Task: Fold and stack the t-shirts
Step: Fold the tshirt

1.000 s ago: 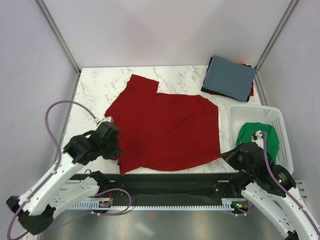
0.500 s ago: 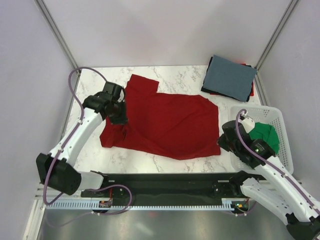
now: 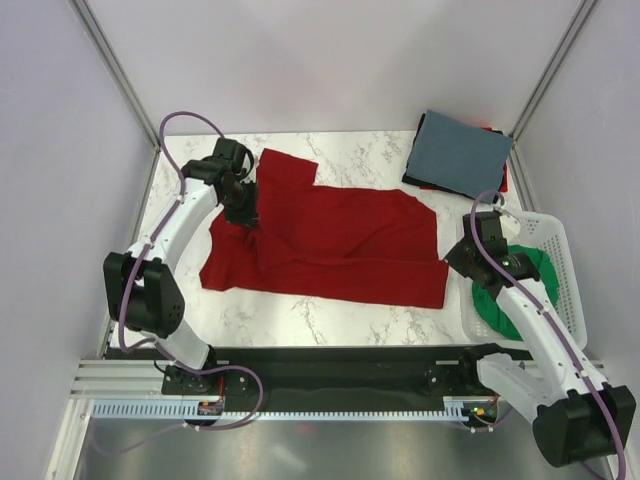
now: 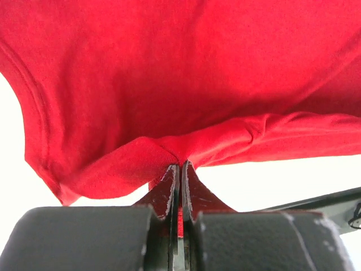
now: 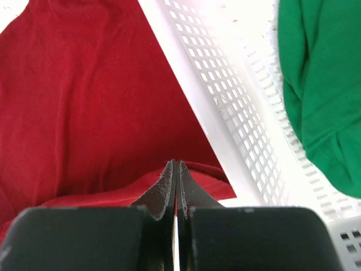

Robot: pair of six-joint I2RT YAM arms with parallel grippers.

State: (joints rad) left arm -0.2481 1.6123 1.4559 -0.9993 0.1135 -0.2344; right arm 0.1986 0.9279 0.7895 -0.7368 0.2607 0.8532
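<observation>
Marble table (image 3: 350,150) bears one red t-shirt (image 3: 350,245), pinched by left gripper (image 4: 180,166) and right gripper (image 5: 176,165); one green tee (image 5: 321,84) nearby.

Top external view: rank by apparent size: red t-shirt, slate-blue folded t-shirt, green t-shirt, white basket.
1. red t-shirt, clearly the largest.
2. white basket, partly covered by the right arm.
3. slate-blue folded t-shirt, somewhat smaller than the basket.
4. green t-shirt, inside the basket; the arm hides part, so its full extent is unsure.

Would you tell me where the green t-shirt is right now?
In the top view, the green t-shirt lies inside the white basket at the right edge of the table, beside the red t-shirt.
</observation>
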